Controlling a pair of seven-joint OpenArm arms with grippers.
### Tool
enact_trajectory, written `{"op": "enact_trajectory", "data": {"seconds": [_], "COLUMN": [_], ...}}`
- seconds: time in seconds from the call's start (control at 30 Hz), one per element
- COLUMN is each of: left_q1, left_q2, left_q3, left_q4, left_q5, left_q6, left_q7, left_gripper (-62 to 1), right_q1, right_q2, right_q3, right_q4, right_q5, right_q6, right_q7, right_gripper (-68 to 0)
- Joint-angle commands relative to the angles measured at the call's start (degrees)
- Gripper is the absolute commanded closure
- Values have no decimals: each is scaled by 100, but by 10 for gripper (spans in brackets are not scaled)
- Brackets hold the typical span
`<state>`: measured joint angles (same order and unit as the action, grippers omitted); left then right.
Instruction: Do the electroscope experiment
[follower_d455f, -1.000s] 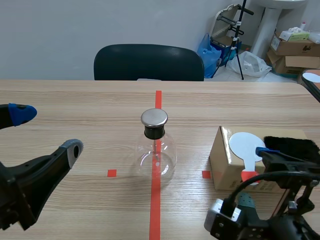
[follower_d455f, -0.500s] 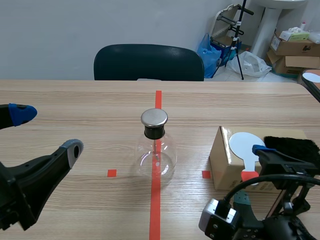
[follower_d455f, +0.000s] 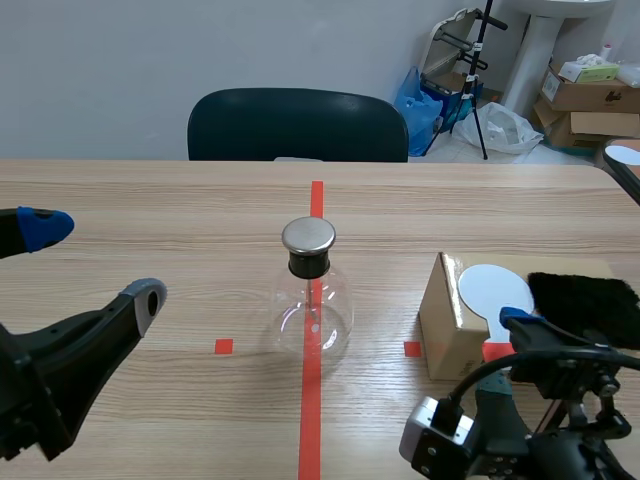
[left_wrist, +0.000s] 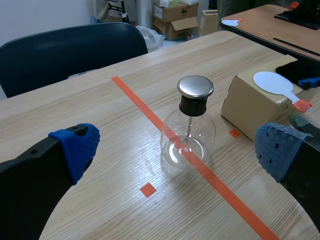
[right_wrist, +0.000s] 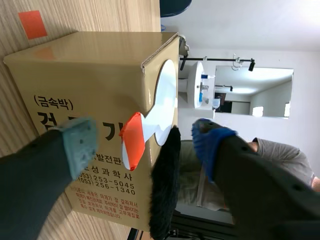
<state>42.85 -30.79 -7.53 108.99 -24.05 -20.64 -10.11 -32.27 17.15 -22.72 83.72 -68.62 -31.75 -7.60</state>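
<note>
- A light wooden table (follower_d455f: 150, 200) stands before a pale grey wall (follower_d455f: 100, 50). A dark chair (follower_d455f: 297, 125) is pushed in at its far side. Cardboard cartons (follower_d455f: 585, 95), a tripod (follower_d455f: 480, 70) and a blue bag (follower_d455f: 415, 100) sit in the far right corner.
- The electroscope flask (follower_d455f: 312, 305) stands upright at the middle of the table, on the orange-red tape line (follower_d455f: 314, 200). It is clear round glass with a black neck and a flat metal cap (follower_d455f: 308, 236). A thin rod (left_wrist: 188, 135) hangs inside it.
- To the flask's right, apart from it, is a brown cardboard box (follower_d455f: 445, 325) with printed lettering on its side.
- A white paddle (follower_d455f: 494, 290) lies flat on the box top, and its orange-red handle (right_wrist: 132, 140) sticks out past the box's near edge.
- A black fur cloth (follower_d455f: 585, 300) lies on the box top just beside the paddle, on the side away from the flask.
- The right jaws are spread apart and hold nothing. The grey-green pad (right_wrist: 80, 142) and the blue pad (right_wrist: 210, 137) stand on either side of the paddle's handle and the edge of the fur. Neither pad presses on them.
- The left jaws are wide apart and empty, high at the table's left, with the flask ahead between the two blue pads (left_wrist: 77, 147) and well clear of both.
</note>
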Motion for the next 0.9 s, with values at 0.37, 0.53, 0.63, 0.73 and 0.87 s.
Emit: {"op": "enact_trajectory", "data": {"seconds": [0.37, 0.53, 0.63, 0.73, 0.87], "left_q1": [-17, -17, -17, -17, -17], "left_q2": [28, 28, 28, 28, 28], "left_q3": [42, 42, 42, 42, 42], "left_q4": [120, 120, 120, 120, 120], "left_q5": [-35, -35, -35, -35, -35], "left_q6": [9, 9, 9, 9, 9], "left_q7": [-81, -81, -81, -81, -81], "left_gripper": [-623, -623, -623, -623, -623], "right_q1": [57, 57, 57, 57, 57], "right_q2": [33, 33, 33, 33, 33], "right_q3": [42, 42, 42, 42, 42], "right_q4": [101, 101, 101, 101, 101], "right_q5": [-63, -63, -83, -83, -83], "right_q6": [-63, -59, -59, -59, -59], "right_q7": [-48, -46, -46, -46, -46], "right_gripper": [-119, -8, -8, -8, -8]}}
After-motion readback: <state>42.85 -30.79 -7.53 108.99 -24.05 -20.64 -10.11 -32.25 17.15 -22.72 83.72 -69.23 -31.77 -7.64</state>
